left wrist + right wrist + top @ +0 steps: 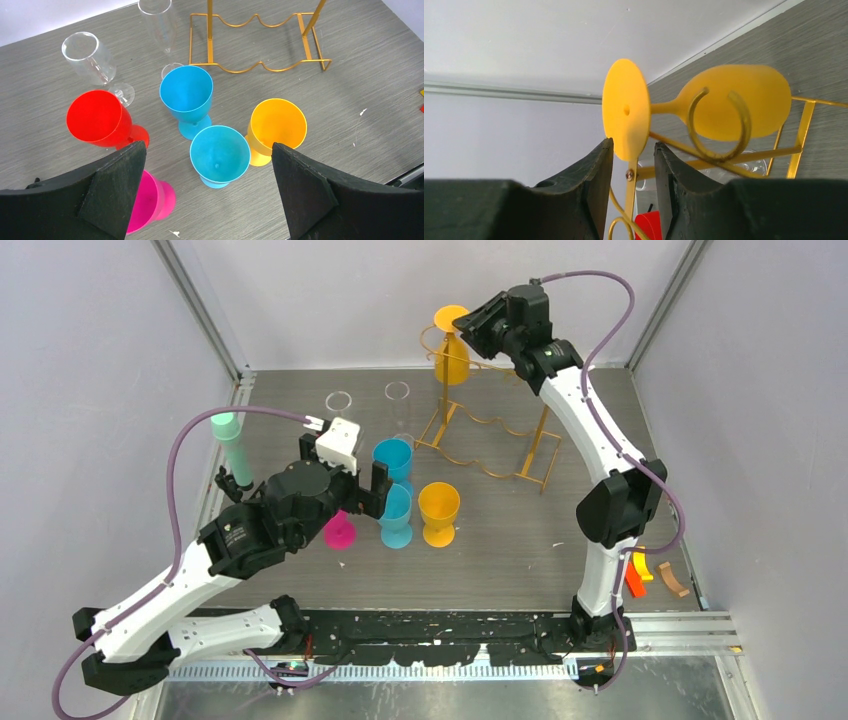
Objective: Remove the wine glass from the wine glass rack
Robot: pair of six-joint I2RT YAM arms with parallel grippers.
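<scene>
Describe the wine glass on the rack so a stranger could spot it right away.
Find the gold wire rack at the back of the table. From its top rail hangs an orange wine glass, bowl down and foot up. It is the only glass hung upside down; the other orange glass stands upright on the table.

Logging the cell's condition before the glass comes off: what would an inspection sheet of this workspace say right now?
Surface: grey wood-grain table, a few white flecks.
Job's things: orange wine glass hangs upside down on the gold wine glass rack.
Clutter: red goblet, pink goblet, blue goblet, second blue goblet, orange goblet, clear glass, clear flute, mint-green glass.
Grippers: left gripper wide open above the goblets; right gripper flanks the hanging glass's foot, not visibly clamped.
Cables: purple cable loops from each wrist.
Surroundings: pale walls, metal frame post.
</scene>
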